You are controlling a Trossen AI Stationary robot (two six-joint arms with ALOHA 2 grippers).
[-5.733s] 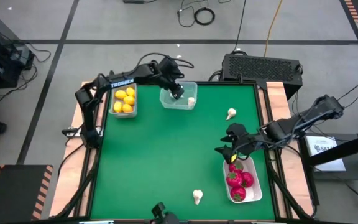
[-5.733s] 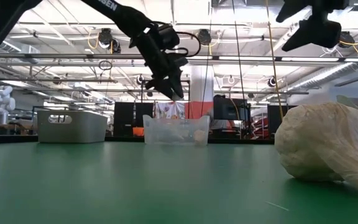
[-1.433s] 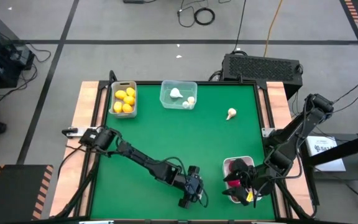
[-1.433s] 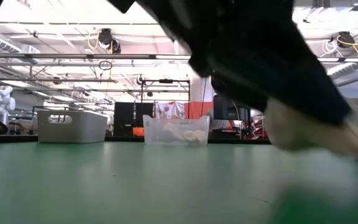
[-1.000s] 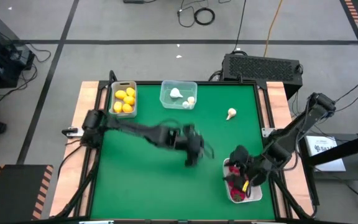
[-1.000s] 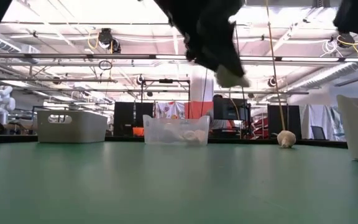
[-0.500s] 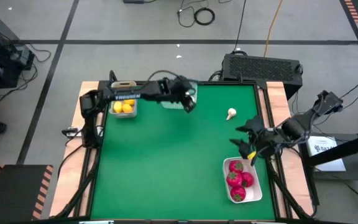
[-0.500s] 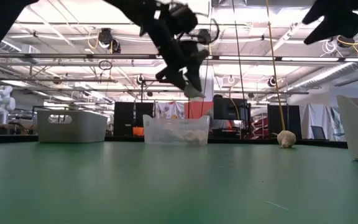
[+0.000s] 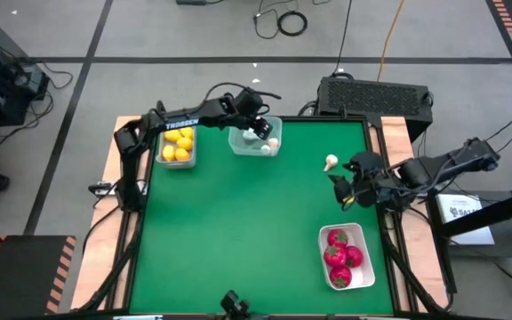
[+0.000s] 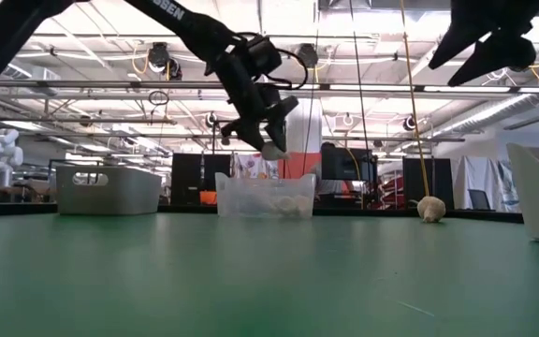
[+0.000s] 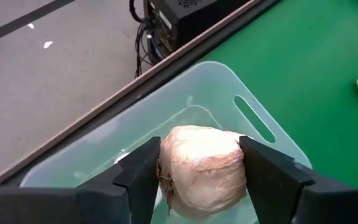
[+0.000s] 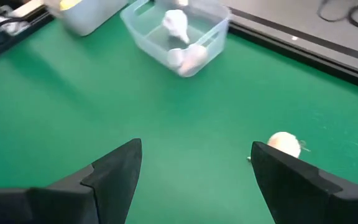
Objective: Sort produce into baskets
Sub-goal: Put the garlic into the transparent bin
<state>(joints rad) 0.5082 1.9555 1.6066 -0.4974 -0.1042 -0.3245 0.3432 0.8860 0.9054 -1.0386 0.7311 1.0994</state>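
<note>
Garlic bulb [image 11: 201,167] is what we are seeing clamped in the left end effector [image 9: 258,133], hanging over the clear tub [image 9: 256,137] at the counter's [image 9: 238,231] far edge, where three more bulbs [image 12: 180,38] are lying. We are watching the right end effector [image 9: 342,188] hovering with its fingers spread and nothing between them near the right edge, close to a loose bulb [image 9: 331,162]. Lemons [image 9: 177,144] are filling the grey bin [image 9: 177,142] at the far left corner; red fruits [image 9: 340,258] are sitting in the white tray [image 9: 346,256] by the near right corner.
</note>
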